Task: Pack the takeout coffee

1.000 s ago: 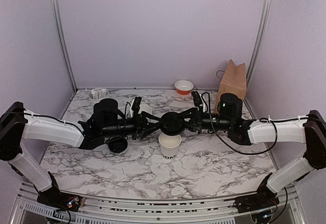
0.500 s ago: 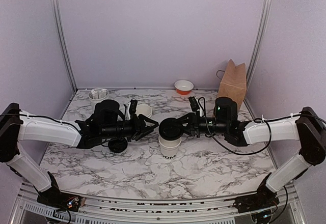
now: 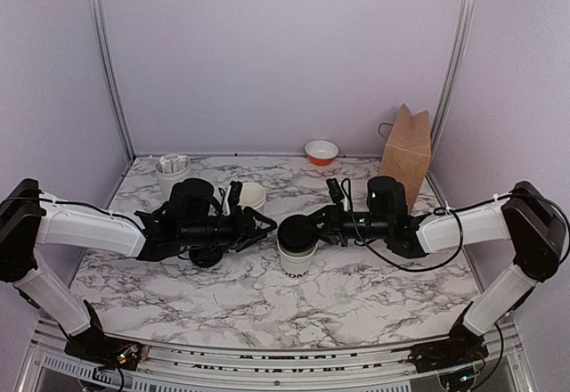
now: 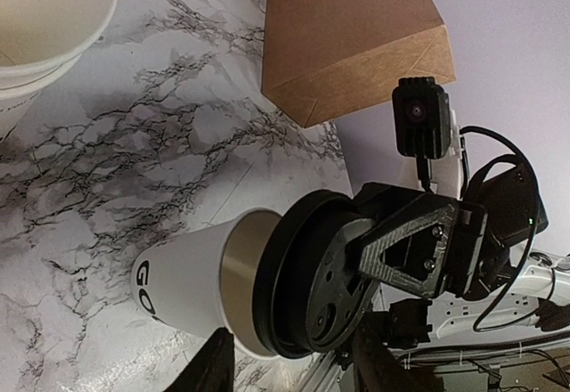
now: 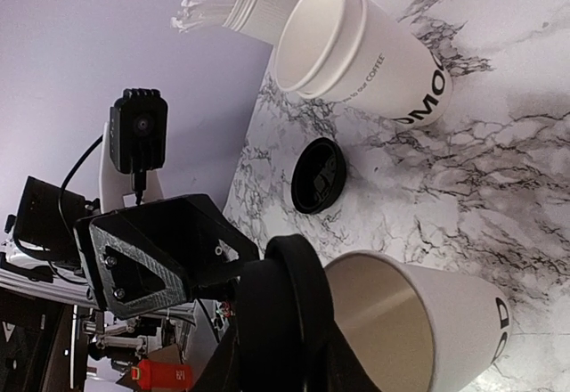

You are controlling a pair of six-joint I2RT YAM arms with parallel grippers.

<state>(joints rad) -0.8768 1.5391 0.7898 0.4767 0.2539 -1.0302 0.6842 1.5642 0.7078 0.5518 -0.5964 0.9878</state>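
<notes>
1. Black lid (image 4: 305,292) is clamped in the right gripper (image 3: 311,228), jaws closed on it. The right wrist view shows it edge-on between the fingers.
2. White cup (image 3: 297,258) stands upright mid-table on the marble table (image 3: 356,296), mouth open, dark lettering low on its side.
3. Lid vs cup: the lid is at the cup mouth but tilted. 1 edge is at the rim and the opposite edge is lifted clear. I can't tell if the low edge has caught the rim. It is not seated.
4. Cup vs right gripper: the cup sits just below and ahead of the fingertips, with only the lid between them.
5. Left gripper (image 3: 261,227) has its jaws spread and holds nothing. It is just beside the cup on its left and looks apart from it in the top view.
6. My read of the step: capping the cup. Bagging has not started.
7. Next move calls for levelling the lid square over the rim, then pressing straight down until it seats all round. The cup is light paper, so an off-centre push could tip or crush it. Bracing it with the left gripper would help.
8. Brown paper bag (image 3: 407,151) stands upright at the back right, well apart from the cup. It is probably the packing target.
9. Clutter near the left arm: a stack of cups (image 3: 252,196) and 1 spare lid (image 5: 318,175) flat on the marble.
</notes>
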